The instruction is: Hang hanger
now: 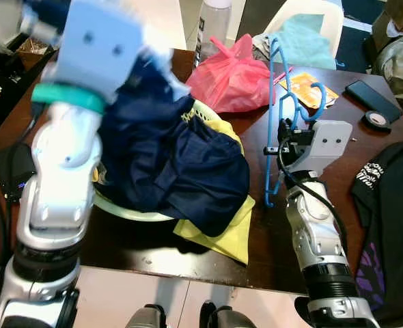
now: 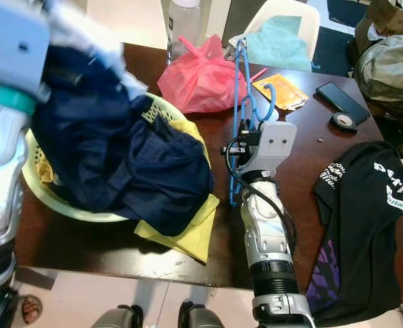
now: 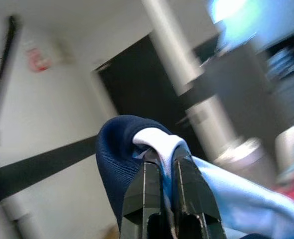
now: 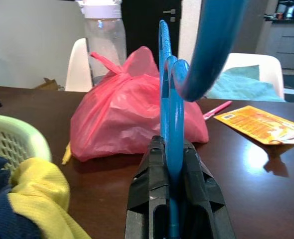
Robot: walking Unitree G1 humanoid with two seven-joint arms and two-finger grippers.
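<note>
Dark wood counter (image 1: 338,116), cluttered: pale green laundry basket (image 2: 48,195) w/ yellow cloth (image 1: 222,236) under a heap of navy fabric, pink plastic bag (image 1: 232,78) at approx 12 o'clock from the basket, a clear bottle (image 4: 103,37) behind the bag, orange packet (image 2: 278,90), phone (image 2: 341,101) and tape roll (image 2: 341,121) toward 2 o'clock, black printed tee (image 2: 362,225) draped at the 3 o'clock edge.

Right gripper (image 4: 173,149) sits mid-counter, jaws narrow and clamped on the blue hanger (image 1: 280,123). Hanger stands roughly upright, hook end up, lower part running down past the wrist toward the counter; it's just at 3 o'clock of the basket, clear of the bag.

Left gripper (image 3: 163,169) is raised high at approx 10 o'clock, jaws pinched on a fold of the navy garment (image 1: 167,157). A white edge sits in the pinch, prob. a collar or trim, but the wrist view is too blurred to be sure. Most of the garment hangs down onto the basket.

Step in hand, imo: garment lifted, hanger held ready, the two not yet joined. Next move needs one hanger arm threaded into the neck opening. That calls for the left to spread or steady the opening, and the right to tilt the hanger toward 9 o'clock w/o snagging the basket rim.
</note>
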